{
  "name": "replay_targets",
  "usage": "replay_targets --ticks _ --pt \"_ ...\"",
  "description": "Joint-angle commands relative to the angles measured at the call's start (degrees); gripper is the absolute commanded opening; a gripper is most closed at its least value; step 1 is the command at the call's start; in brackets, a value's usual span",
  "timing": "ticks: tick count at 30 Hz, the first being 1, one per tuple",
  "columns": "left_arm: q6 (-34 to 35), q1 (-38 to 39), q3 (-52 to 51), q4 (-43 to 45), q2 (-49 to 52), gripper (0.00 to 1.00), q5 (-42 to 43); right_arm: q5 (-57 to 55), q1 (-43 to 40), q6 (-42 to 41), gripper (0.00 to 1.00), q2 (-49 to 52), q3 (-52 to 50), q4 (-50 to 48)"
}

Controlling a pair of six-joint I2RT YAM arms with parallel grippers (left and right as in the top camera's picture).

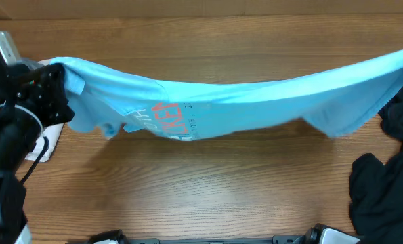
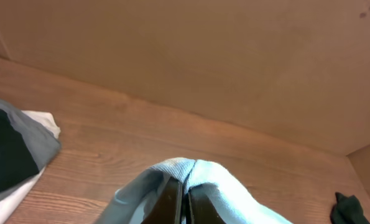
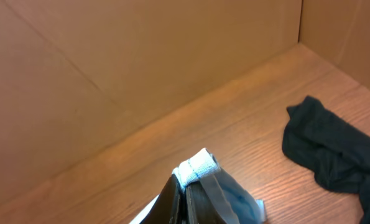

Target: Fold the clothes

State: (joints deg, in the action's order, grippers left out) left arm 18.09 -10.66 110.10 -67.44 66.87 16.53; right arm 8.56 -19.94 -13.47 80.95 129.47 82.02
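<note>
The left gripper [image 2: 185, 202] is pinched tight on a bunched edge of the T-shirt [image 1: 242, 102]. Sky-blue cloth humps over both fingertips and falls away to either side of them. The right gripper [image 3: 186, 196] is clamped just as tight, with a ribbed white-and-blue hem poking out just past its tips. Between the two sets of jaws the shirt hangs stretched in a sagging band above the table [image 1: 208, 196]. Its red lettering sits on the lowest part, nearer the left jaws than the right ones.

Ahead of the left jaws a cardboard wall [image 2: 203, 56] rises from the far edge of the wood. Off to their left lies a grey, black and white cloth [image 2: 17, 149], apart from the shirt. Far to their right a black scrap [image 2: 349, 208] shows at the corner of the view.

Ahead and to the right of the right jaws a crumpled black garment [image 3: 334, 155] lies on the wood, apart from the held hem. Seen from overhead, a black pile [image 1: 384, 196] lies on the table near the shirt's right-hand end, and more black cloth sits just beside the hanging blue fabric there.
</note>
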Motion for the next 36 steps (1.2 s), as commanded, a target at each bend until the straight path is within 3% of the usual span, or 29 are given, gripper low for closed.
replay_targets --ticks 1,8,14,19,26,29,36 --pt "0.7 -0.5 0.6 -0.2 6.3 0.04 2.4 -0.6 0.0 0.0 0.04 7.5 0.2 -0.1" --pt "-7.4 3.8 0.6 3.6 24.3 0.04 7.1 -0.2 3.5 0.4 0.04 24.7 0.2 -3.5" --pt "-7.8 5.6 3.5 15.2 38.4 0.04 5.5 6.0 6.1 0.3 0.04 34.4 0.3 -20.2" --pt "-8.3 5.3 19.7 23.1 42.6 0.04 -0.6 6.5 6.7 -3.1 0.04 33.8 8.7 -33.4" --pt "-5.6 3.0 44.8 30.6 42.5 0.04 -4.9 2.4 4.2 -6.1 0.04 33.7 32.2 -30.1" --pt "-5.2 1.2 52.6 20.4 42.4 0.04 0.1 -0.6 3.0 -6.1 0.04 33.3 35.1 -21.4" --pt "-8.9 3.9 49.2 -9.1 44.8 0.04 6.0 -6.2 3.4 -2.8 0.04 35.1 27.4 -2.8"
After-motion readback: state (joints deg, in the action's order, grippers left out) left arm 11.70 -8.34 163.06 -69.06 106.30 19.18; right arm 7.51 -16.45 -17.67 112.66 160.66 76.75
